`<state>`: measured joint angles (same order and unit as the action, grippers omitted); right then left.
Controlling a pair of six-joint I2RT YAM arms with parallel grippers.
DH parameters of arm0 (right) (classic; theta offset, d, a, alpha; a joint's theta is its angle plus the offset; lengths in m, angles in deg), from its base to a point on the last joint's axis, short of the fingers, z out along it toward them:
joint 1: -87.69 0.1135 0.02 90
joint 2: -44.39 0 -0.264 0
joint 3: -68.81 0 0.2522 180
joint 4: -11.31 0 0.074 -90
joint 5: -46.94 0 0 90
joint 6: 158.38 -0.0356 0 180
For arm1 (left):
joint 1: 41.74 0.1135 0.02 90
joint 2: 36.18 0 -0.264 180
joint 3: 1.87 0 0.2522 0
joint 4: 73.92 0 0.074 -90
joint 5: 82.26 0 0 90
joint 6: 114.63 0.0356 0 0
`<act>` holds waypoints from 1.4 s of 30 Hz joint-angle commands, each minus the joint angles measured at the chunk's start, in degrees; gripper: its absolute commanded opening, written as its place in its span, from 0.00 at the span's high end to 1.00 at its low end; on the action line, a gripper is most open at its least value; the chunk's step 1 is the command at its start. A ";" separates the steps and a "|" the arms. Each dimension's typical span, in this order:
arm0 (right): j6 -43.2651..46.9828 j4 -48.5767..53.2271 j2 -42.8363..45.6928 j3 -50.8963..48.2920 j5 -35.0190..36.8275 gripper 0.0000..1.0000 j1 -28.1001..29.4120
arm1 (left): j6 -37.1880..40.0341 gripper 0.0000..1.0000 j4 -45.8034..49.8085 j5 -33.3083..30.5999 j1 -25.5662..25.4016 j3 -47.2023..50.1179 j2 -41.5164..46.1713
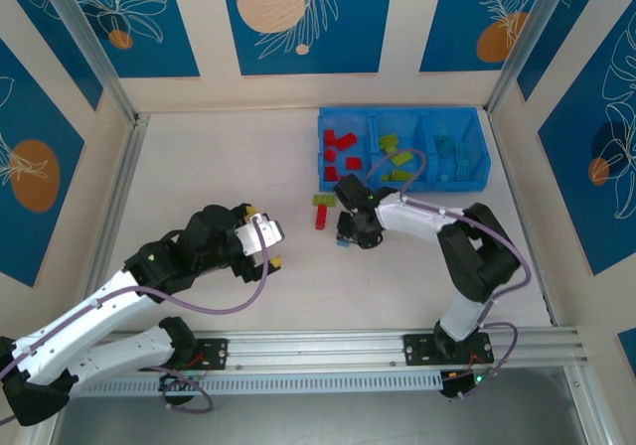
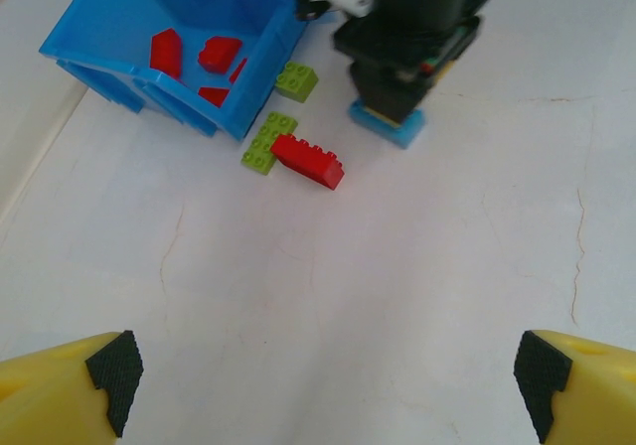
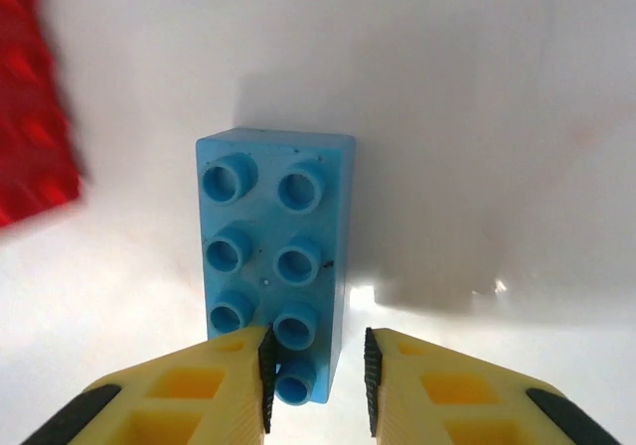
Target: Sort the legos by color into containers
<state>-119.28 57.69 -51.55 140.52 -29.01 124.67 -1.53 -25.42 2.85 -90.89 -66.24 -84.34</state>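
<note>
Right arm (image 1: 417, 212) bent leftward, jaws straddling the light blue brick's (image 3: 273, 256) end

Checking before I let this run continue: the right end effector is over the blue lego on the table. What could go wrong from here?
1. Right end effector straddles only the near end of the light blue lego, and one finger seems to overlap the studs. It may land on top, or the lego may twist out.
2. The red lego lies close beside it; a sideways move could knock it.
</note>
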 commanded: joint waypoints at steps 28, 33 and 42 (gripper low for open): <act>-2.80 3.16 16.18 -2.04 9.10 0.79 -1.18 | 7.67 0.00 -0.82 15.27 0.46 3.24 2.27; 5.49 -0.06 27.05 -0.94 8.60 0.79 -17.67 | 7.67 0.00 -0.99 15.26 0.54 3.24 1.93; 12.35 -2.30 4.39 19.73 -1.54 0.79 -47.15 | 7.85 0.00 -1.58 14.43 0.54 3.96 1.17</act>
<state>-110.08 54.63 -40.45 154.88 -26.63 79.86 4.54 -25.66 16.54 -90.74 -63.10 -83.06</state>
